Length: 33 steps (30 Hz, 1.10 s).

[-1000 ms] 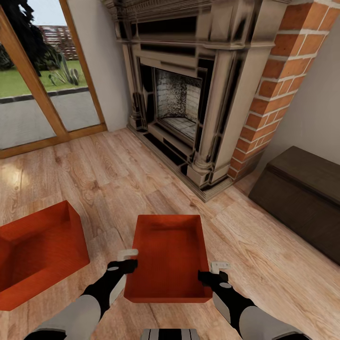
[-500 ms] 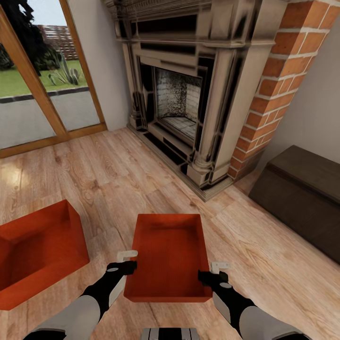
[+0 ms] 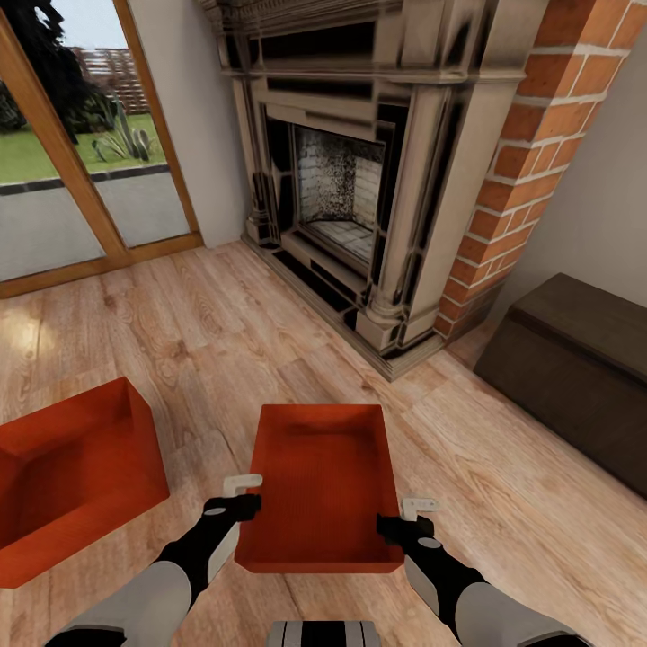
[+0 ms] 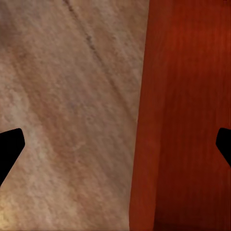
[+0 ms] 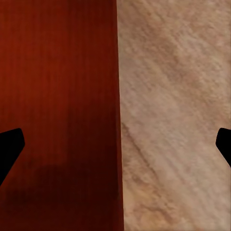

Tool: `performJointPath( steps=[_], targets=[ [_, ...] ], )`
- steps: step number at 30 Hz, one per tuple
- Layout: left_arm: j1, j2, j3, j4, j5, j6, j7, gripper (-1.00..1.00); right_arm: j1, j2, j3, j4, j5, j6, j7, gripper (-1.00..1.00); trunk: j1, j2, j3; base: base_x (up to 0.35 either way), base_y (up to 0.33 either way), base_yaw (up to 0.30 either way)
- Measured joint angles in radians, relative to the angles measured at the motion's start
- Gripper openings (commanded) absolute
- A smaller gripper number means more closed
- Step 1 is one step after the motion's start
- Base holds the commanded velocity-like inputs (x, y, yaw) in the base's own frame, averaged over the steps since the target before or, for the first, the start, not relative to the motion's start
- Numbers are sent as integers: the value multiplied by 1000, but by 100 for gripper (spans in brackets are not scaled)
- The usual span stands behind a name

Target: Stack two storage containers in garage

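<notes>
Two orange-red storage containers rest on the living room's light wood planks (image 3: 225,341). One container (image 3: 322,485) lies straight ahead between my arms, the other (image 3: 72,476) off to the left. My left gripper (image 3: 243,496) is at the middle container's left wall and my right gripper (image 3: 409,517) at its right wall. In the left wrist view the left gripper (image 4: 115,147) is open, its fingers spread either side of the container wall (image 4: 187,120). The right gripper (image 5: 115,147) is open in the same way astride the other wall (image 5: 57,106).
A brick-and-stone-coloured fireplace (image 3: 359,189) stands ahead. A dark brown wooden chest (image 3: 575,377) sits at the right by the wall. Wood-framed glass doors (image 3: 81,180) are at the left. Bare plank floor lies between the containers and the fireplace.
The whole head view has shifted very slightly, so the camera moved. Grippers and containers keep the same places relative to one another.
</notes>
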Motion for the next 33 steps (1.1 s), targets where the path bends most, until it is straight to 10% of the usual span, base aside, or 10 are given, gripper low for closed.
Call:
performJointPath(
  steps=[33],
  targets=[
    [0, -13, 2, -1, -2, 5, -1, 100, 0, 0, 2, 0, 6, 0, 1, 100, 0, 0, 0, 0, 0, 0]
  ],
)
